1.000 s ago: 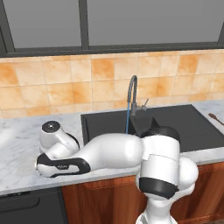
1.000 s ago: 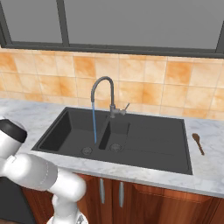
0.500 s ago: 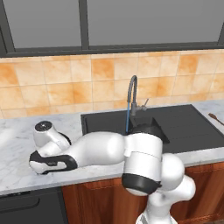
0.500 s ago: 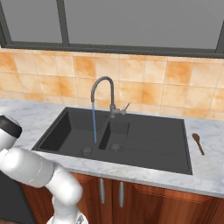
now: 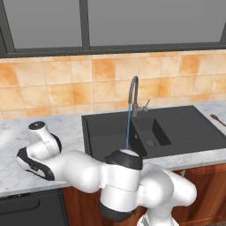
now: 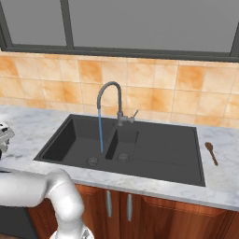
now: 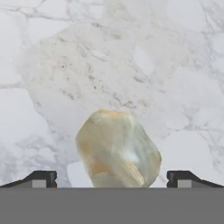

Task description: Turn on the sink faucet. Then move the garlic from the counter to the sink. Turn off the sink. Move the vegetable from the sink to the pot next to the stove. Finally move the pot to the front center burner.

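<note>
While its two dark fingertips stand spread wide at four and eight o'clock in the hand view, the gripper point(image 7: 112, 177) holds nothing; one garlic point(image 7: 118, 148) sits between them, a lumpy cream bulb lying on the white veined marble counter point(image 7: 52, 65). At three o'clock from the arm, one matte black double sink point(image 6: 154, 149) takes a thin blue stream from one arched grey sink faucet point(image 6: 110, 93). One brown wooden spoon point(image 6: 211, 152) lies right of the basins.

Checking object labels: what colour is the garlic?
Cream-white with tan patches, the garlic shows best in the hand view.
</note>
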Controlling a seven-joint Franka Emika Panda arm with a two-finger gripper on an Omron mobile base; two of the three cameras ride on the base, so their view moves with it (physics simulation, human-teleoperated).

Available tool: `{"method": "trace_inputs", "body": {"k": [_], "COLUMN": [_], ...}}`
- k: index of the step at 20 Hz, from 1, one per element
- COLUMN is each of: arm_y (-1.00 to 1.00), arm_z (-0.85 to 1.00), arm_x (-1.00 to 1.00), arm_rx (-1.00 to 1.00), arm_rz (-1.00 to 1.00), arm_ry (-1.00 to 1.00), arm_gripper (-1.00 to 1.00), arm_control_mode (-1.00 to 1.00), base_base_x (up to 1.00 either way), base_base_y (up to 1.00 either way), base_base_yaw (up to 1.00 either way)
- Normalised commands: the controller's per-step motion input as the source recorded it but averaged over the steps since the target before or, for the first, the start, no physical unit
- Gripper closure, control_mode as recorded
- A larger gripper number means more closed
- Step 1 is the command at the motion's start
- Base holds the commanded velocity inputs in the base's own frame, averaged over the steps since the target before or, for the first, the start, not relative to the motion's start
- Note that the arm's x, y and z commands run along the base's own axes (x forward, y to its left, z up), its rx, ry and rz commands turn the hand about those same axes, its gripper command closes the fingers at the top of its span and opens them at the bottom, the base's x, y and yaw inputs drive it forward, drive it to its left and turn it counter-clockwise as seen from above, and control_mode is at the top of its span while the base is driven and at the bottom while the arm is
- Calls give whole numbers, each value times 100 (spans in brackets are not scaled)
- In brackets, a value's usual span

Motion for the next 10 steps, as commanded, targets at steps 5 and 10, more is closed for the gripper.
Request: {"method": "trace_inputs", "body": {"k": [5,10], "arm_y": [0,0], "arm_z": [-32,-31], "arm_x": [1,3], "arm_rx": [0,0], "arm_rz": [0,2], "arm_ry": [0,1], "arm_gripper": [-100,-100], "arm_control_mode": [-100,-100], "base_base_x": [0,0], "base_base_y": [0,0], "base_base_yaw": [0,0]}}
